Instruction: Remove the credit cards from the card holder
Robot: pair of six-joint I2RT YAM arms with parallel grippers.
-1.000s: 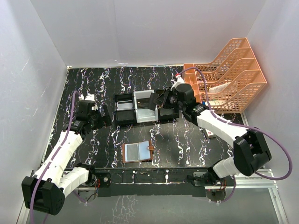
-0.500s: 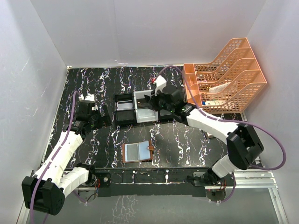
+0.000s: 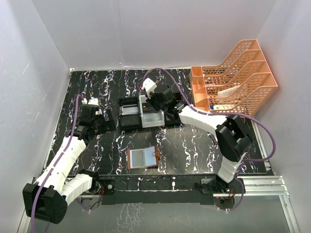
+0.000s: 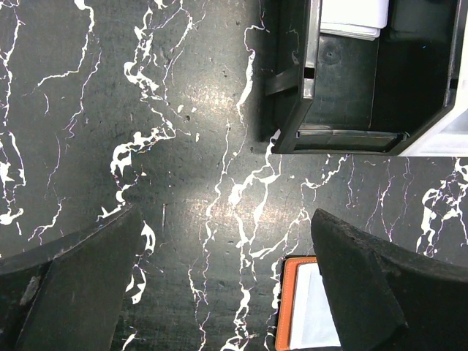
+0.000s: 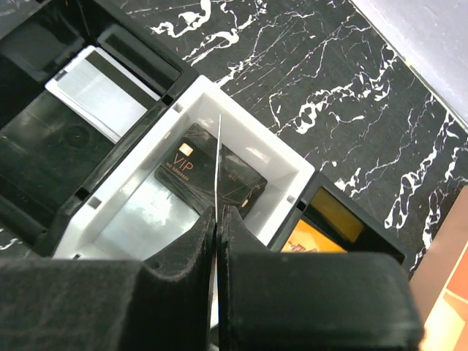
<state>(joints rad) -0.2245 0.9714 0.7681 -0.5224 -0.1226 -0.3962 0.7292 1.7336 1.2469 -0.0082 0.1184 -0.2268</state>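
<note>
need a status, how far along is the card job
Done: card holder lies open, a pale card sits in the tray. In hand: right hand pinches a thin card above the white compartment. Left: dropping it; unclear whether more remain.

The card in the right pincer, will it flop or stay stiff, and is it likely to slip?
Probably stiff: the card juts straight from the shut right pincer with no sag. Likely light, being edge-thin. It may skid once dropped, since the black VIP card below looks glossy.
</note>
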